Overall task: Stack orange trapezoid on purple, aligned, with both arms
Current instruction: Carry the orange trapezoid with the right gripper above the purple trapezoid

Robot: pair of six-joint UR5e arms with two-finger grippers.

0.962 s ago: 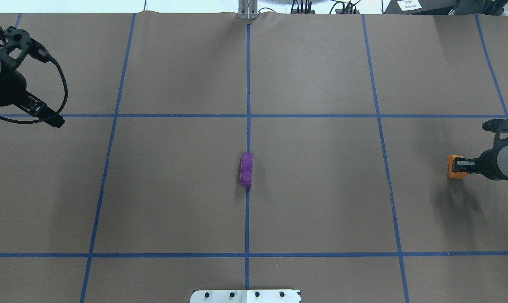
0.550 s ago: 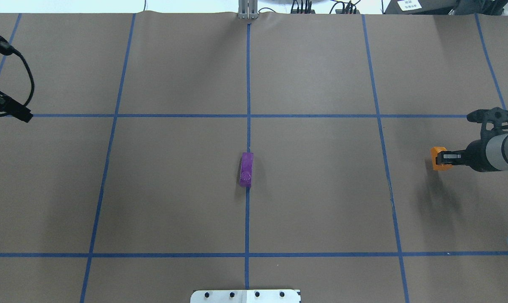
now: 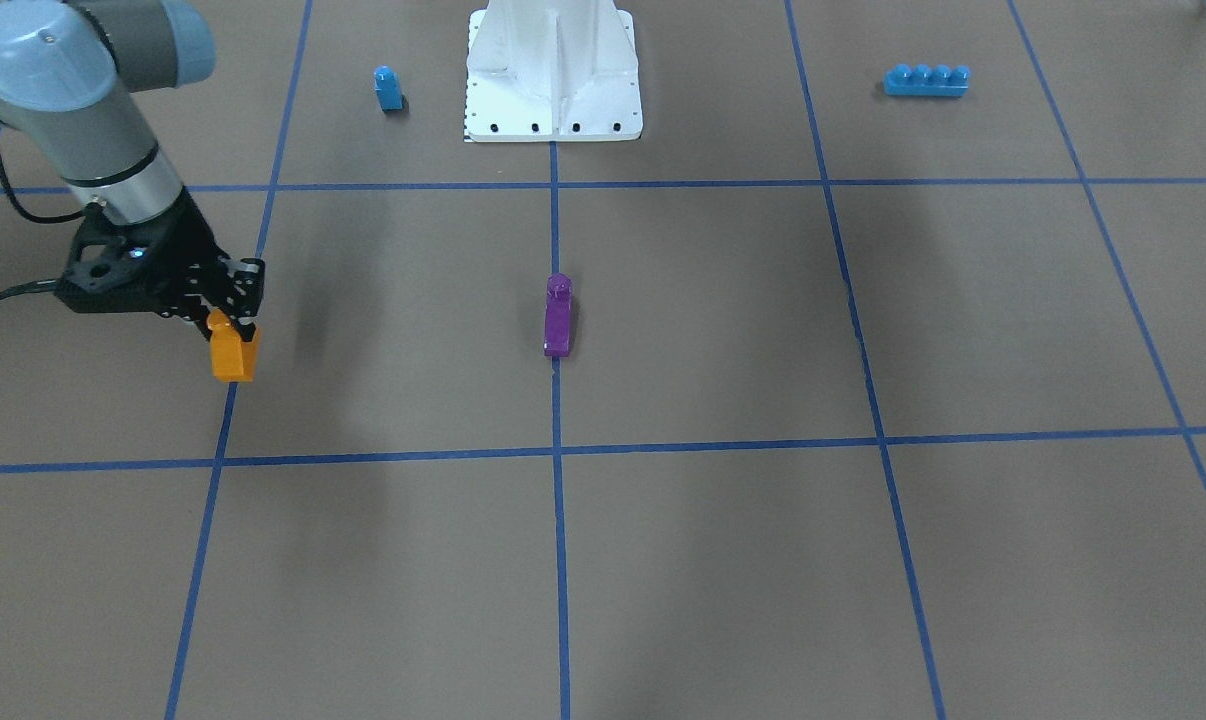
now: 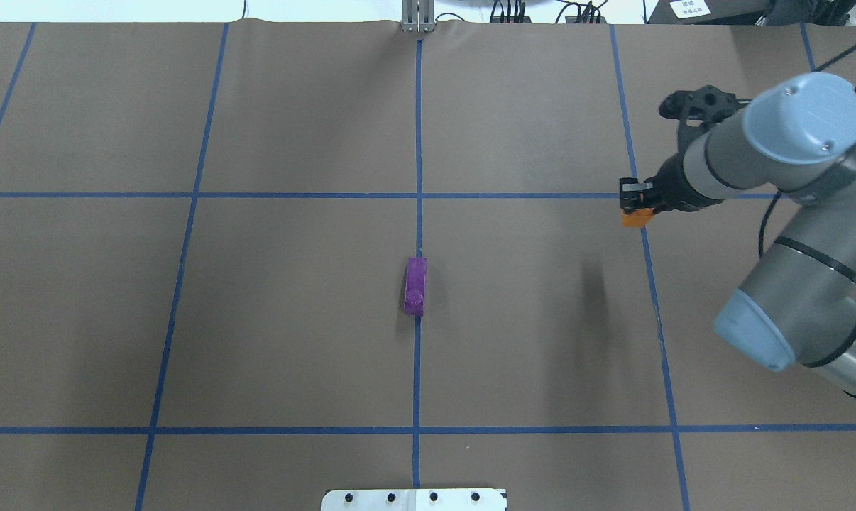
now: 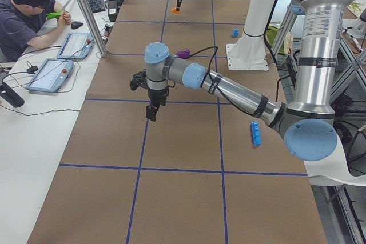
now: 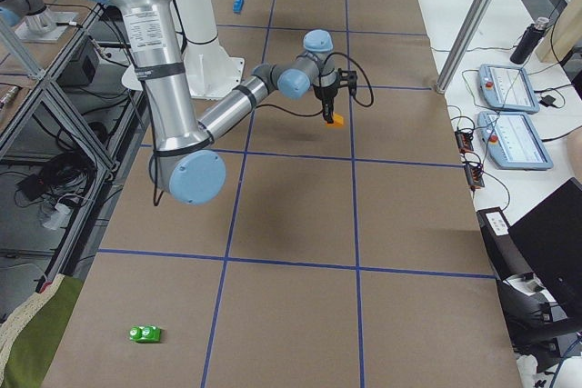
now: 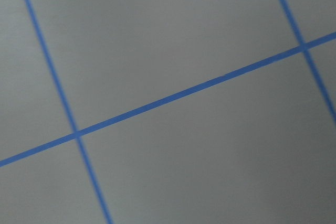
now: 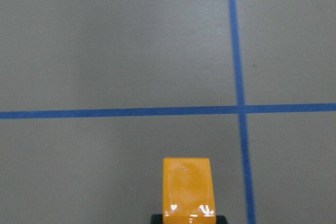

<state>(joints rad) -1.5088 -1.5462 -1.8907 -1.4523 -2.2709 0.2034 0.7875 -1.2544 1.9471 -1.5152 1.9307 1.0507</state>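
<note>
Left gripper: hanging above bare table on the left side; finger spread impossible to tell.
Purple block: lying on the centre tape line, untouched.
Orange trapezoid: farther out on the right, lifted off the table (shadow falls apart from it), well apart from the purple block.
Right gripper: pointing down, pinching the orange trapezoid's upper end.

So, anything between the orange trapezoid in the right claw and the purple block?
Nothing visible. The right claw holds the orange trapezoid; only brown paper and blue tape lines lie between it and the purple block.
</note>
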